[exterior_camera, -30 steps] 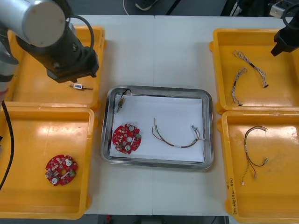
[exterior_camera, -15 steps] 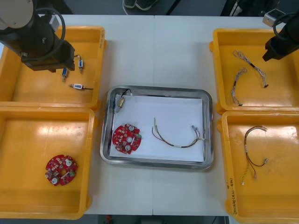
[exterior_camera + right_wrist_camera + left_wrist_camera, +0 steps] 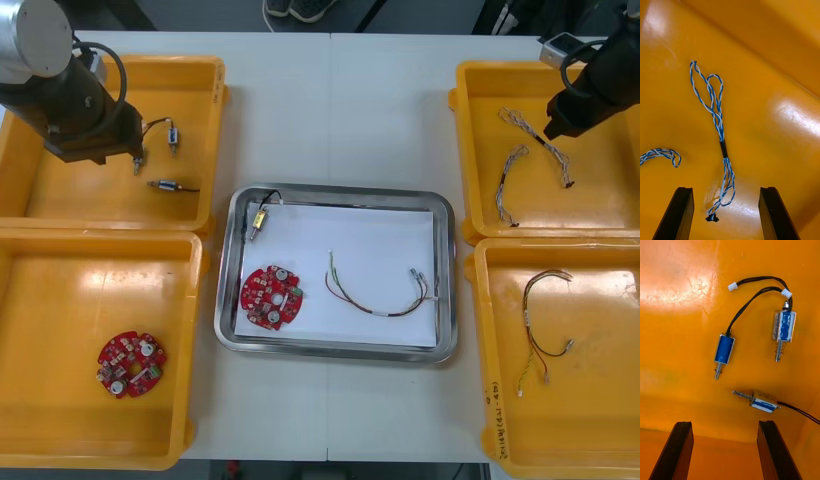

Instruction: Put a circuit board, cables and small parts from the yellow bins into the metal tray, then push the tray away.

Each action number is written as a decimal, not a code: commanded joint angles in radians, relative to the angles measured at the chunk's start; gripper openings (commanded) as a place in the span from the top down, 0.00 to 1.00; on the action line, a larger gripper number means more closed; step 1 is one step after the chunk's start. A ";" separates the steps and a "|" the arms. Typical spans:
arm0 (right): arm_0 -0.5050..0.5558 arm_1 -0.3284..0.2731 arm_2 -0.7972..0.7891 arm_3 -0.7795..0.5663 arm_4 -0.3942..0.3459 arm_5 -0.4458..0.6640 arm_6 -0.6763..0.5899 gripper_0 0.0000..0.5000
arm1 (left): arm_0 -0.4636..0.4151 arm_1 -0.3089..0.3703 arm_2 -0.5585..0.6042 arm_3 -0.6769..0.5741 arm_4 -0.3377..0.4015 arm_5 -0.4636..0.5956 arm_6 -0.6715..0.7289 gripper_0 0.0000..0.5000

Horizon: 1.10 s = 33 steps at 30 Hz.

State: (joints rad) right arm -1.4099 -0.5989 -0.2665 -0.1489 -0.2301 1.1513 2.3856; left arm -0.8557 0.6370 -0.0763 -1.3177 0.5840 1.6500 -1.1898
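The metal tray point(image 3: 446, 262), white inside, holds a round red circuit board point(image 3: 270, 297), a red and yellow cable point(image 3: 380, 292) and a small metal part point(image 3: 258, 220). My left gripper point(image 3: 724, 452) hangs open over the far left yellow bin point(image 3: 205, 120), just short of three small metal parts point(image 3: 724, 350) with black leads. My right gripper point(image 3: 725, 215) is open above the far right yellow bin point(image 3: 470, 110). The lower end of a twisted blue and white cable point(image 3: 718, 125) lies between its fingers point(image 3: 678, 213). A second twisted cable point(image 3: 660, 155) lies beside it.
A second circuit board point(image 3: 131, 364) lies in the near left bin point(image 3: 190, 300). The near right bin point(image 3: 482, 330) holds a red and yellow cable point(image 3: 540, 320). Bare table runs beyond the tray's far side. A person's shoes show past the far edge.
My left arm has swung away from the tray side to the far left bin's left part. My right arm has come inward and down over the twisted cables.
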 commanded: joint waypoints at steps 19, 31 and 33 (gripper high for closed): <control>0.062 0.004 -0.020 -0.011 -0.069 -0.108 -0.005 0.00 | -0.198 -0.046 -0.042 0.388 -0.075 -0.288 -0.178 0.00; 0.111 0.002 -0.023 -0.011 -0.107 -0.162 0.007 0.00 | -0.197 -0.069 -0.094 0.419 -0.069 -0.319 -0.162 0.00; 0.121 0.004 -0.022 -0.011 -0.120 -0.179 0.014 0.00 | -0.197 -0.074 -0.102 0.440 -0.066 -0.343 -0.159 0.00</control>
State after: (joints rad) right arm -1.3044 -0.5952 -0.2677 -0.1486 -0.3285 0.9976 2.3856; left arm -0.9980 0.5827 -0.1570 -0.8989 0.5168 1.3403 -1.3836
